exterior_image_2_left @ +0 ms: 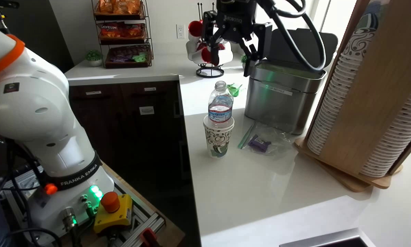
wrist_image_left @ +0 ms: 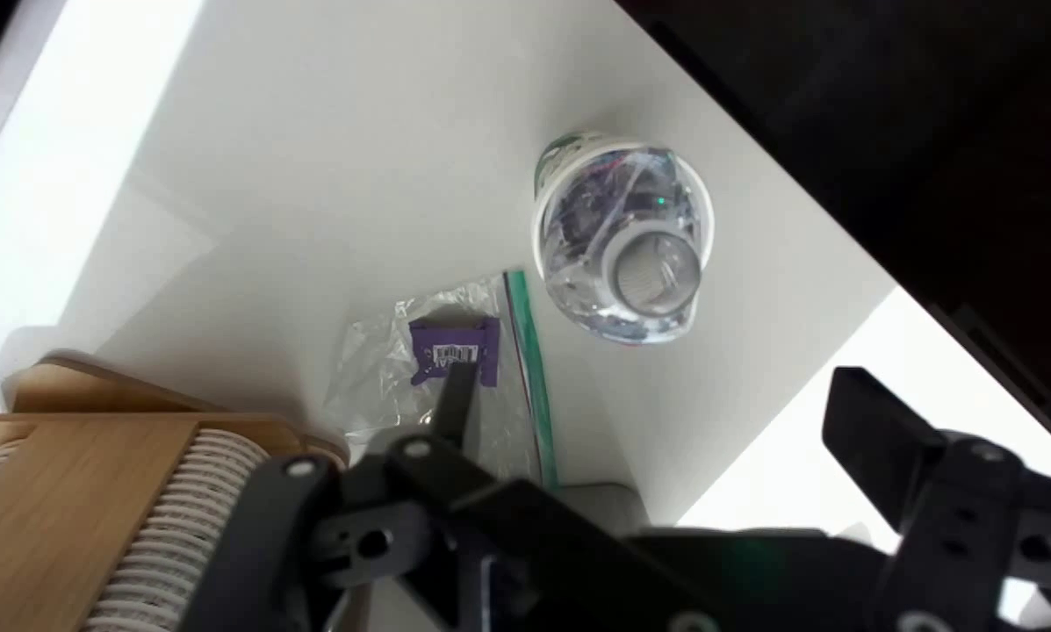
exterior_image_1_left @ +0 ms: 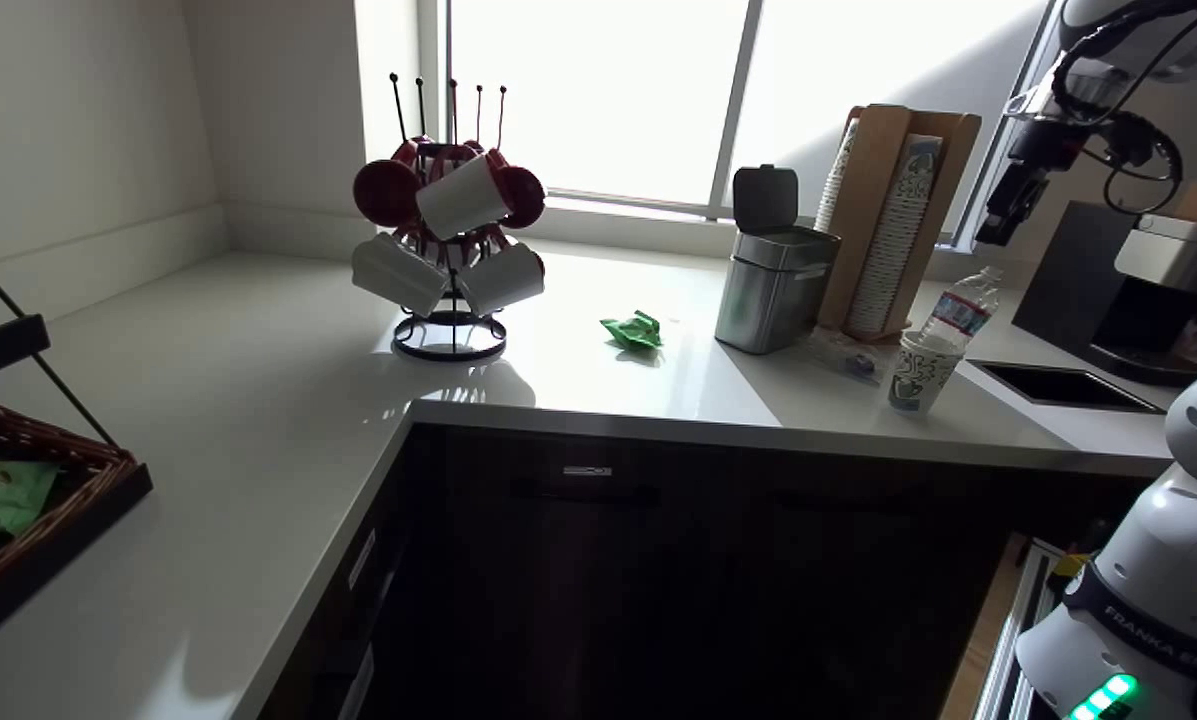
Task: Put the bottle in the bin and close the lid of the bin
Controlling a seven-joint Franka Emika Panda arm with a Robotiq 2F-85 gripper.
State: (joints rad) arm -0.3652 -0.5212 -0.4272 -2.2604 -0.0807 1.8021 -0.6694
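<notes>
The clear plastic bottle (exterior_image_1_left: 962,308) may not lift out alone.
In an exterior view it stands inside a white patterned paper cup (exterior_image_1_left: 923,374); a snug fit could drag that along. In an exterior view the black two-fingered gripper (exterior_image_2_left: 231,67) hangs higher, fingers apart, empty; closing off-centre could topple both. Long axis near upright, neck up; in the wrist view that neck faces the camera.

The clear bottle (exterior_image_2_left: 220,107) is held neck-up in a cup (exterior_image_2_left: 219,141) near the grey bin (exterior_image_2_left: 275,107), whose dark lid (exterior_image_1_left: 766,200) is raised.
</notes>
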